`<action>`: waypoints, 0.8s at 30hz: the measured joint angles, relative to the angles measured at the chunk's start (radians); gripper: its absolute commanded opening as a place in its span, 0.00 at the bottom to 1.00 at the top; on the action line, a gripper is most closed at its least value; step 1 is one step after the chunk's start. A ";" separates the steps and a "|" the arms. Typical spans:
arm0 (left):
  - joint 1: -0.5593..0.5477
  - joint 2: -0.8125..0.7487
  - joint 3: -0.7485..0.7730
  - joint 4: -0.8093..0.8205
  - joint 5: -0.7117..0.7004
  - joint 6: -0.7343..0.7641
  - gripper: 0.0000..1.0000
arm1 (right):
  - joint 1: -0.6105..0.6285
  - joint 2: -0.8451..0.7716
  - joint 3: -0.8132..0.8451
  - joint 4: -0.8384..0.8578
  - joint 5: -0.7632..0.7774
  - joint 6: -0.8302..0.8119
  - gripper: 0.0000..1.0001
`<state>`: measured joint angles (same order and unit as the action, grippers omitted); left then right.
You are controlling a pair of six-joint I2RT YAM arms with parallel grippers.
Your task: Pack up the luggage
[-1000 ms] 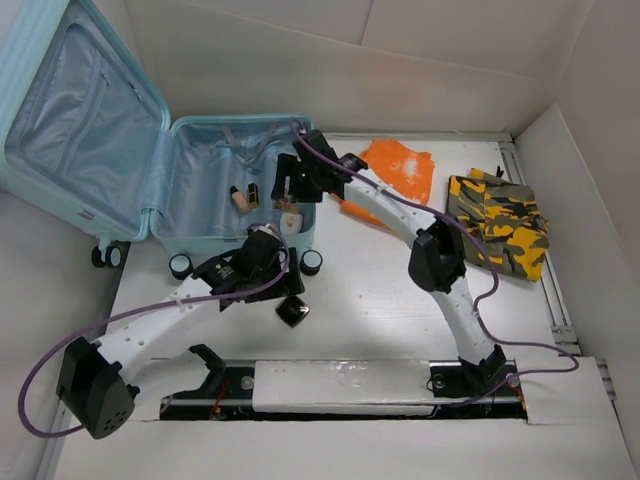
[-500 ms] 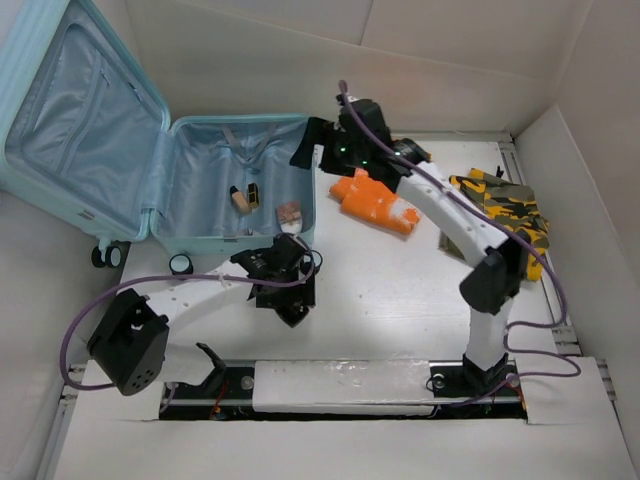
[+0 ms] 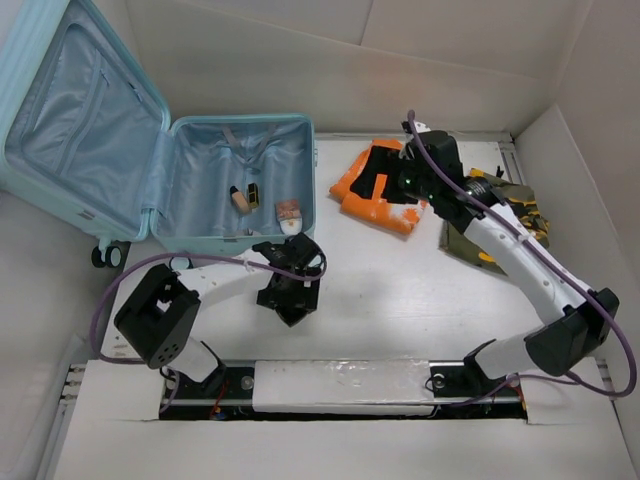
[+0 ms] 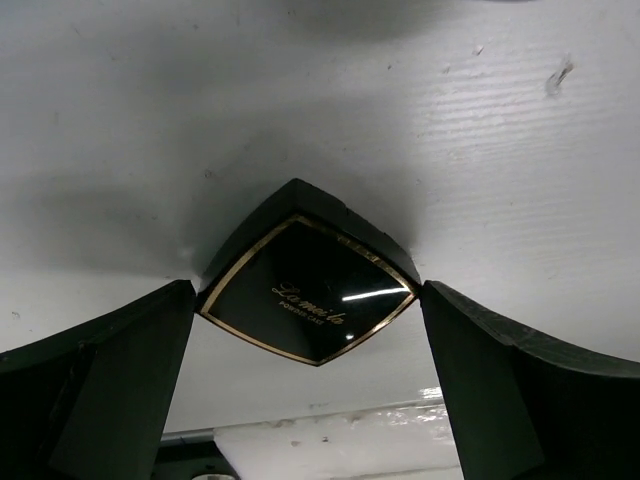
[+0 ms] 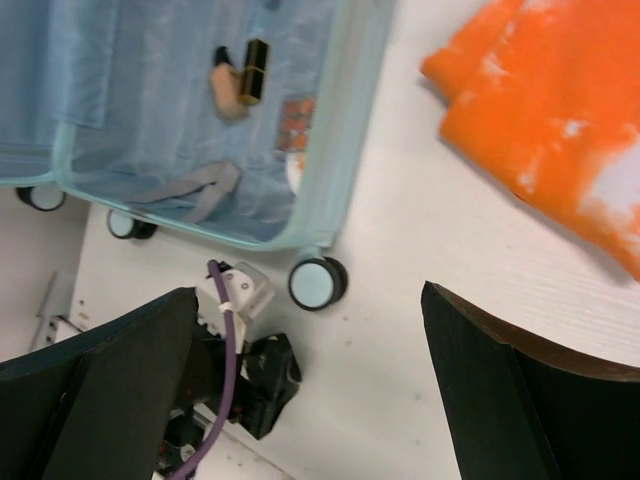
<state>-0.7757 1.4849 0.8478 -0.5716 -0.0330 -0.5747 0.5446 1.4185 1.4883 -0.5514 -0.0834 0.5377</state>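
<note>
Far left on the table, the luggage lies open holding just 4 small toiletries, camouflage garment and orange garment unpacked, left gripper splayed astride the black powder compact, right gripper gaping, empty, so I'd call it mostly undone.

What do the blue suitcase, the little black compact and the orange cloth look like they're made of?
The suitcase looks like hard moulded plastic with a smooth, rigid rim. Its lining is thin, slightly shiny fabric that wrinkles. The black powder compact seems to be glossy plastic with gold-coloured trim, and it mirrors a streak of light. The orange cloth looks like soft matte textile, folded and creased.
</note>
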 measured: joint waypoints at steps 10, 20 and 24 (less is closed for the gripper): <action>-0.036 0.054 0.004 -0.067 0.017 0.042 0.88 | -0.113 -0.069 -0.046 -0.017 -0.023 -0.050 1.00; -0.068 0.114 0.051 -0.087 0.022 0.017 0.81 | -0.127 -0.098 -0.105 -0.017 -0.066 -0.077 1.00; -0.069 0.143 0.085 -0.097 0.024 0.011 0.87 | -0.127 -0.111 -0.140 -0.018 -0.080 -0.093 1.00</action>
<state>-0.8444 1.6283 0.9325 -0.6682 -0.0093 -0.5632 0.4179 1.3079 1.3479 -0.5690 -0.1635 0.4442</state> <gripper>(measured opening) 0.855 0.999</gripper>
